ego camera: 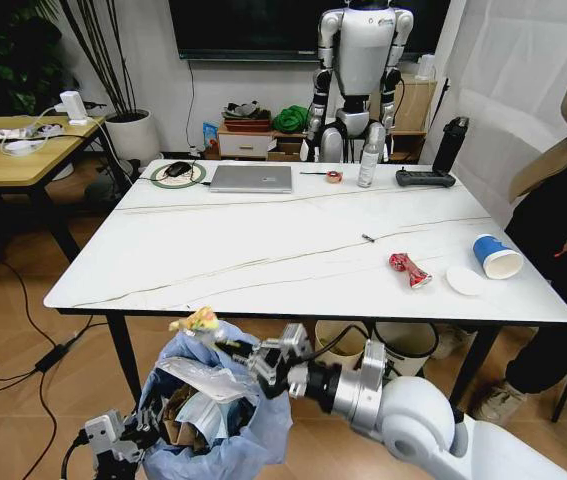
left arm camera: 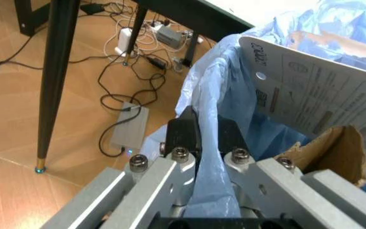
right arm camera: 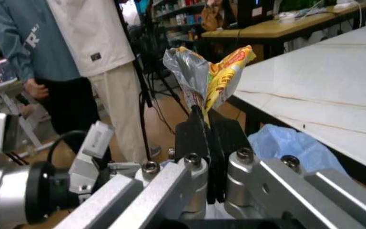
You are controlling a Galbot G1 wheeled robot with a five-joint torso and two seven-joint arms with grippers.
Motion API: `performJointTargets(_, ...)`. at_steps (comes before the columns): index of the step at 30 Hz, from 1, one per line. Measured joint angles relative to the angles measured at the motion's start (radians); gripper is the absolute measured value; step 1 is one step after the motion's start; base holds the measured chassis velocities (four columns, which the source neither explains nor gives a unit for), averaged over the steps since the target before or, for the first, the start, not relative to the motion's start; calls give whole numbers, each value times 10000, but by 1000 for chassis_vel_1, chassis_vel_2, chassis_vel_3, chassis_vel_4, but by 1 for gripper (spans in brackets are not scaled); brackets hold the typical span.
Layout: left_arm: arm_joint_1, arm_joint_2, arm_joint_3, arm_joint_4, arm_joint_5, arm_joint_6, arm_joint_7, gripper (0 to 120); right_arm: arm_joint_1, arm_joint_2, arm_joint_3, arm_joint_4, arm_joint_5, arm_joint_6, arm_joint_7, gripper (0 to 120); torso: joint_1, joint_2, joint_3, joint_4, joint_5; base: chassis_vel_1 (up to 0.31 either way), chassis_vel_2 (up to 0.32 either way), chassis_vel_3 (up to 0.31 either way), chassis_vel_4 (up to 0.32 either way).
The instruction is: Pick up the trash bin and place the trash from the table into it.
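Observation:
The trash bin (ego camera: 225, 430), lined with a puffy light-blue bag, hangs below the table's near edge and holds cardboard (left arm camera: 335, 148), a printed plastic pack (left arm camera: 316, 90) and a face mask. My left gripper (ego camera: 128, 438) is shut on the bag's rim (left arm camera: 205, 157). My right gripper (ego camera: 231, 350) is shut on a crumpled yellow and silver wrapper (right arm camera: 211, 78), held over the bin's mouth (ego camera: 198, 322). On the table (ego camera: 263, 250) lie a red wrapper (ego camera: 409, 269), a white lid (ego camera: 463, 281) and a blue paper cup (ego camera: 496, 256) on its side.
A laptop (ego camera: 251, 178), a spray bottle (ego camera: 368, 155), a remote (ego camera: 424, 178), tape and a mouse sit along the far edge. Two pale bins (ego camera: 403, 345) stand under the table. A seated person (ego camera: 563, 220) is at the right. Cables (left arm camera: 138, 71) lie on the floor.

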State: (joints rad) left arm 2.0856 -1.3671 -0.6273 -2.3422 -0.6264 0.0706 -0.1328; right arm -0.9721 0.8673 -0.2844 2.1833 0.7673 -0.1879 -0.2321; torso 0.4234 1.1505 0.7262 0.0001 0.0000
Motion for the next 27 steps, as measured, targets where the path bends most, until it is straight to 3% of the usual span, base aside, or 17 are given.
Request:
performJointTargets(14,-16,-29,104,-125,136,76,-28,0,241,288,-466,-989,-855,55,-70,0,2,-2,1,0,0,0,0,0,0)
performJointTargets(23,-60,-17,86,-138,136,85,-33,0,128,270,-491,-1062,-1188,105,-53,28,2,-2,1,0,0,0,0,0,0)
performJointTargets(27,-80,20,39,-138,134,85,-35,0,45,261,-348,-1063,-1222,134,-30,47,2,-2,1,0,0,0,0,0,0)
